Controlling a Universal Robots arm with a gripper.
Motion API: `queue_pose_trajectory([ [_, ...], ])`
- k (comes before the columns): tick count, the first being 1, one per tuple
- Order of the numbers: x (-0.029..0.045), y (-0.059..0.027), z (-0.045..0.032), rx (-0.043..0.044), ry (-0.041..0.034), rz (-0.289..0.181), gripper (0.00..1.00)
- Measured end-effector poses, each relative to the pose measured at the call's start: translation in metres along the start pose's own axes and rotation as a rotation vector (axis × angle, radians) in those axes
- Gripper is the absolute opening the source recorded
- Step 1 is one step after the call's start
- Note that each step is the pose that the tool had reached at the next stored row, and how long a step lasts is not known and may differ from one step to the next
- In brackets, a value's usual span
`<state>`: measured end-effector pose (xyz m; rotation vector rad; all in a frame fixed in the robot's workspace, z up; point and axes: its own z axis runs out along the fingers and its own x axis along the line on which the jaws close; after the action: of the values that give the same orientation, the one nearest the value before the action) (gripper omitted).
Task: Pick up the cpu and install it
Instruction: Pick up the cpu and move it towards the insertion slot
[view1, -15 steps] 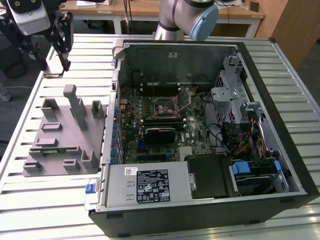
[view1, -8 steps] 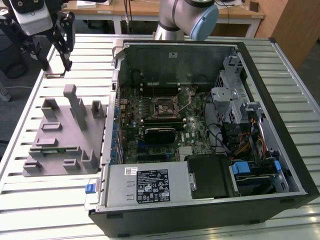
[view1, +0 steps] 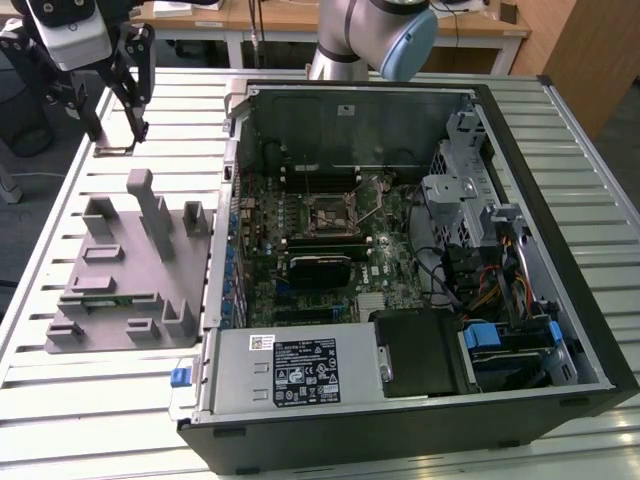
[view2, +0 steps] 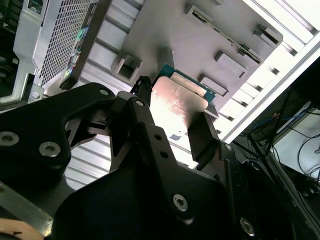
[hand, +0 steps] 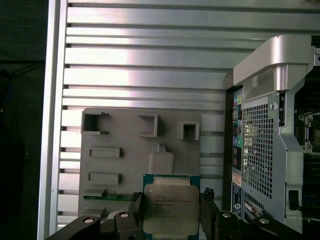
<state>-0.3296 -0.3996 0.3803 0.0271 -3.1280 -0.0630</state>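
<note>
Aluminium slats make up the table (view1: 60, 400), the largest item in the scene. It carries everything else.

1. Computer case (view1: 420, 440): a black tower lying on its side with the side panel off, taking up the middle and the exterior view's right of the table. The green motherboard (view1: 385, 270) lies flat inside. The square processor socket (view1: 332, 213), with its metal frame, sits near the centre of the board. In the first wrist view one perforated metal wall of the case shows at the frame edge.

2. Robot arm (view1: 370, 30): a silver and pale-blue joint stands behind the far wall of the case.

3. Grey fixture plate (view1: 120, 280): a moulded plate with upright holders and shallow pockets. It lies on the table just beside the case, on the exterior view's left.

4. Gripper (view1: 120, 125): a black two-finger unit raised above the table at the exterior view's far left, outside the case and well apart from the socket. In both wrist views its fingers (hand: 209, 210) are closed against two opposite edges of the cpu.

5. The cpu (hand: 169, 207): a flat square chip with a silvery metal lid on a green carrier edge. It is pinched between the fingers and clear of the fixture plate, which shows beyond it. In the second wrist view the lid (view2: 177, 102) reflects light, with one black finger on each side.
</note>
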Motion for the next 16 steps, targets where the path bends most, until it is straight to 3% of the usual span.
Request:
queue_pose_trajectory([
  [16,-0.0105,-0.0002,-0.0001,0.0000,0.0000,0.000,0.54],
])
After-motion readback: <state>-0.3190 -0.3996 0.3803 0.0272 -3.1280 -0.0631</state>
